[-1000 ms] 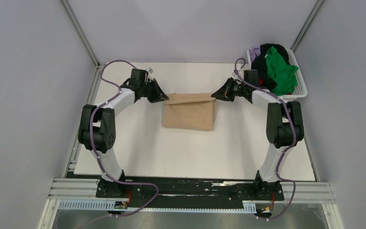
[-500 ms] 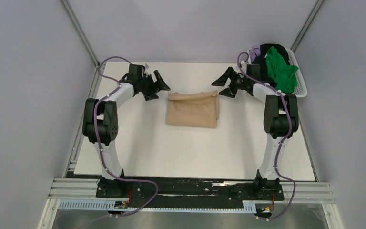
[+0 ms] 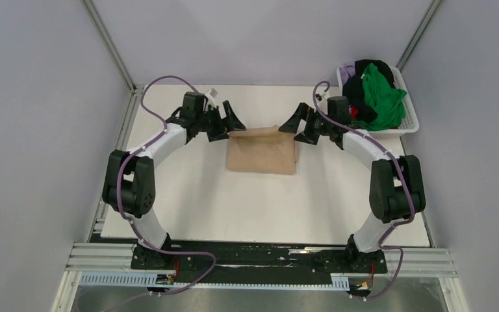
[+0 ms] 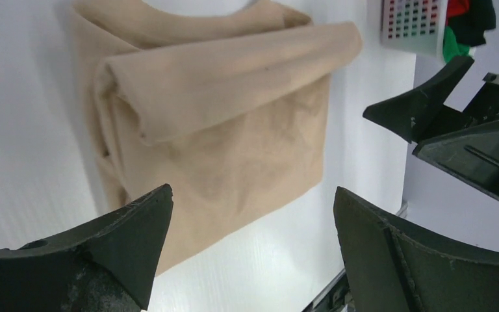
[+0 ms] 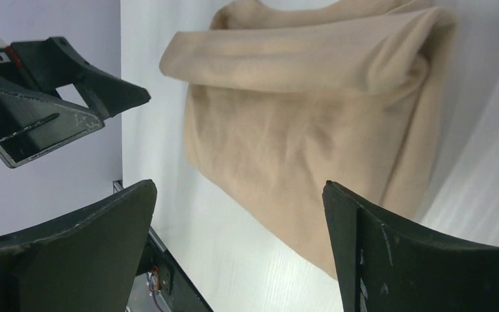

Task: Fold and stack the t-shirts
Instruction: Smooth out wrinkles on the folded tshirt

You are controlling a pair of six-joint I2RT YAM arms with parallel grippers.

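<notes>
A tan-beige t-shirt [image 3: 262, 151] lies folded on the white table [image 3: 266, 208], its far edge rolled over in a loose flap [image 4: 234, 71]. My left gripper [image 3: 229, 122] hovers open just off the shirt's far left corner, with nothing between its fingers [image 4: 253, 192]. My right gripper [image 3: 297, 128] hovers open off the far right corner, also empty [image 5: 239, 185]. Neither touches the cloth. Each wrist view shows the tan shirt [image 5: 312, 117] ahead of the jaws and the other arm's gripper beyond it. More t-shirts, green [image 3: 380, 94], black [image 3: 371, 67] and pale purple [image 3: 346, 70], sit heaped in the basket.
The white latticed basket [image 3: 410, 123] stands at the table's back right corner, close behind the right arm. Grey walls and metal frame posts enclose the table on three sides. The arms' bases are on the rail [image 3: 260, 257] at the near edge.
Both grippers opened and let go of the tan shirt's far edge, which dropped onto the shirt as a flap. They pulled outward, then came back towards its far corners.
</notes>
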